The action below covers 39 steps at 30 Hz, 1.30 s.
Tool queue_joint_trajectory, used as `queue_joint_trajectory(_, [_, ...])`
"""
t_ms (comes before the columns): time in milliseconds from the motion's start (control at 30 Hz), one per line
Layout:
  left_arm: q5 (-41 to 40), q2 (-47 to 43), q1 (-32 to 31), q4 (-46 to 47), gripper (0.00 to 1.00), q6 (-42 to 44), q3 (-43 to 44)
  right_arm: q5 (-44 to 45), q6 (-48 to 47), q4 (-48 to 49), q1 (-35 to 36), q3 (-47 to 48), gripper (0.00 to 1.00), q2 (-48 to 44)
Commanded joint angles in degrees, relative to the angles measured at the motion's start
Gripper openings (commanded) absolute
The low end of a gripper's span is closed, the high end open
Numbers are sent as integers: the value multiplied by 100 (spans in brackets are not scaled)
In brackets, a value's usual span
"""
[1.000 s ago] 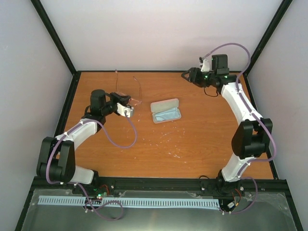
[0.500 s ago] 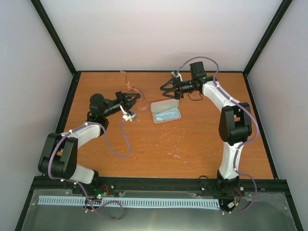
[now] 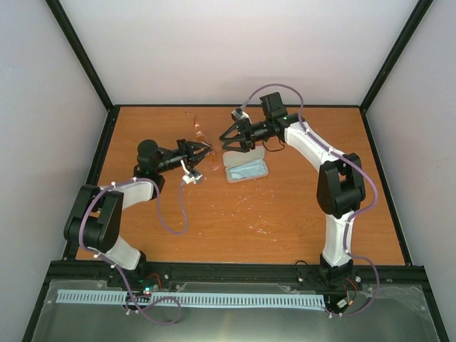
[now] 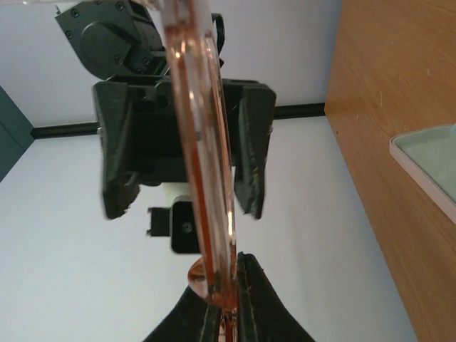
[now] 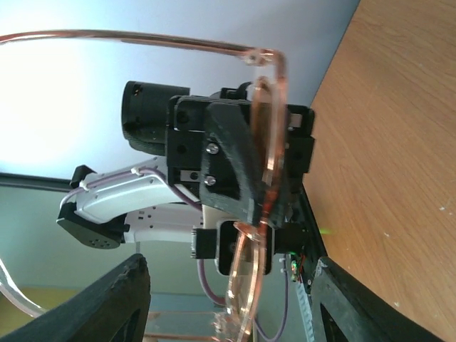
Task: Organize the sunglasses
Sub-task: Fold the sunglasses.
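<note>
The left gripper (image 3: 200,152) is clamped on the sunglasses (image 3: 197,134) and holds them clear of the table (image 3: 299,206), just left of the open case (image 3: 242,155). In the left wrist view the frame stands edge-on, pinched between the two fingertips. Compared with one second ago, the left arm has turned the sunglasses away from its own side and toward the middle of the table. Over the same interval the right arm has swung in from the far right rear corner. The right gripper (image 3: 228,139) now sits just beside the sunglasses, facing the left gripper. Its fingers (image 5: 117,299) are spread wide in the right wrist view, one on each side of the near lens, and touch nothing. This arrangement indicates a two-arm step in preparation, probably a handover or a folding of the temples before the sunglasses go into the case. The temples are unfolded, so the sunglasses probably do not yet fit the case. The blue cloth (image 3: 251,172) lies inside the case.
</note>
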Motion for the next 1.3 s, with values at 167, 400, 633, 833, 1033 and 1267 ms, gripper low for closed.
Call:
queue_joint_trajectory(167, [434,263,-144,570,1,38,356,-244,-154,-136,384,422,53,24])
queue_joint_trajectory(400, [344,492,-162,824,1,-36,495,-367,-678,-644,546,215,53,-65])
queue_joint_trajectory(633, [244,630,-166,1079,1,-211,605,-295,-1111,-1082,562,-3,53,-166])
queue_joint_trajectory(833, [118,601,-171,1252,1,-397,664,-118,-1885,-1920,448,-36,53,-116])
queue_joint_trajectory(1033, [24,498,-171,1150,1,-410,659,-12,-1860,-1936,-59,-112,54,-346])
queue_joint_trajectory(1267, [181,557,-171,1197,1,-425,698,-79,-1684,-1798,-73,-195,56,-454])
